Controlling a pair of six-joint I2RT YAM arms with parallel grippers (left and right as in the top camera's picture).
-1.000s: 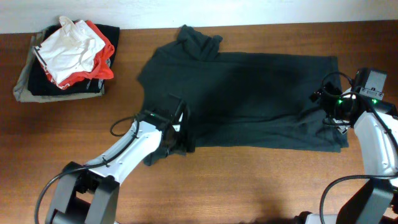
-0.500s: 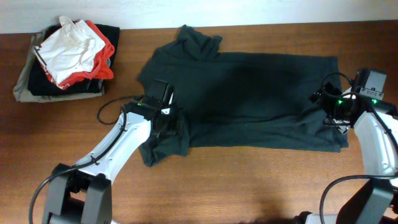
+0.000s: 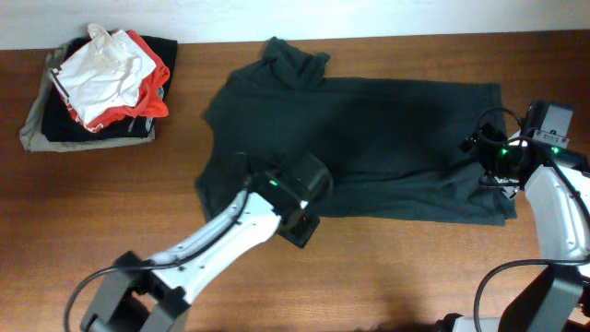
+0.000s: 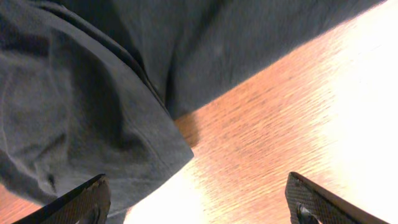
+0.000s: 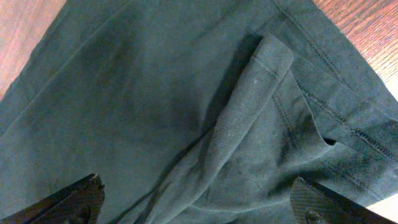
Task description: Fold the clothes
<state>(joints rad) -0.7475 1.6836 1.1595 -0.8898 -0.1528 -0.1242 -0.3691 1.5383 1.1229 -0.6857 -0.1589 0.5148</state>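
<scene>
Wood-grain desk (image 3: 387, 277), reddish-brown with a faint sheen, set against a pale wall at its far edge. A dark charcoal shirt (image 3: 369, 138) of soft matte knit lies spread across the middle and right of the desk, broadly rectangular, with a rumpled lobe at its upper left and a wrinkled, doubled-over patch at its right end. At the far left corner, well apart from the shirt, sits a stack of folded clothes (image 3: 55, 129) in dark and khaki tones, topped by a crumpled white-and-red cloth (image 3: 106, 69).

Left pincer (image 3: 297, 221), black on a white arm, hangs over the shirt's near edge. In its wrist view the left pincer (image 4: 199, 205) stands spread wide, with nothing between its fingers. A rounded, hemmed corner of the shirt (image 4: 93, 106) fills the upper left, and bright bare wood lies to the right.

Right pincer (image 3: 493, 166) is over the shirt's right end. From the wrist, the right pincer (image 5: 199, 208) is likewise spread. Below it lies the shirt (image 5: 155, 81), smooth to the left, while to the right it gathers into a raised fold with double-stitched hems.
</scene>
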